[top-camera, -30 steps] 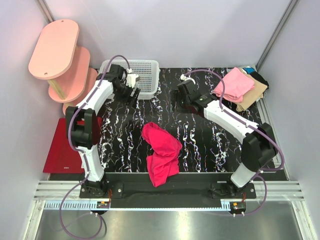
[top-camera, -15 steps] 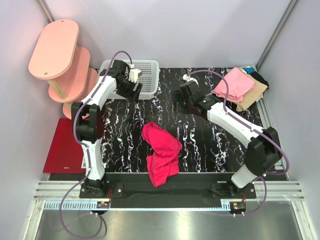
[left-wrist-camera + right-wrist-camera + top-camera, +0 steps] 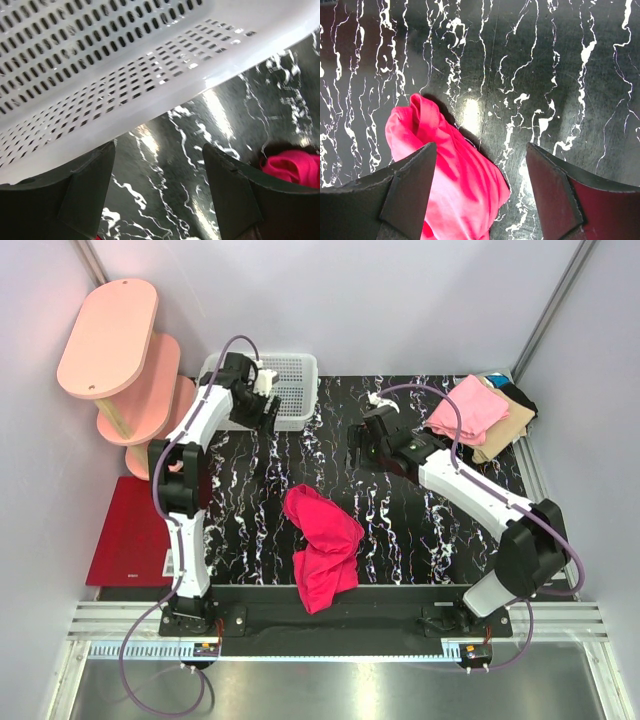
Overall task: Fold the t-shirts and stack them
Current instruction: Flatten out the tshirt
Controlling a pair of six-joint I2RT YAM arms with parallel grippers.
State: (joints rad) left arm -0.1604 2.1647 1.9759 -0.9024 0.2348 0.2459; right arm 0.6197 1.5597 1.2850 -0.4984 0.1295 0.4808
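magenta t-shirt [image 3: 322, 545] is lying nearer our right gripper [image 3: 357, 447] than the left gripper [image 3: 272, 420]; we are seeing both spread, empty.

Pale walls [image 3: 400, 300] boxing in a glossy black table [image 3: 250, 490] veined with white.
Up in the far left corner stands a pink tiered shelf [image 3: 110, 335] with rounded boards, and just beside it a white mesh basket [image 3: 295, 375] sits at the table's back edge. A dark red mat [image 3: 125, 540] lies flat off the left side. Grey metal posts [image 3: 550, 305] run up the corners, a ribbed aluminium rail [image 3: 330, 625] lines the near edge, and soft glare [image 3: 470, 111] pools on the tabletop.
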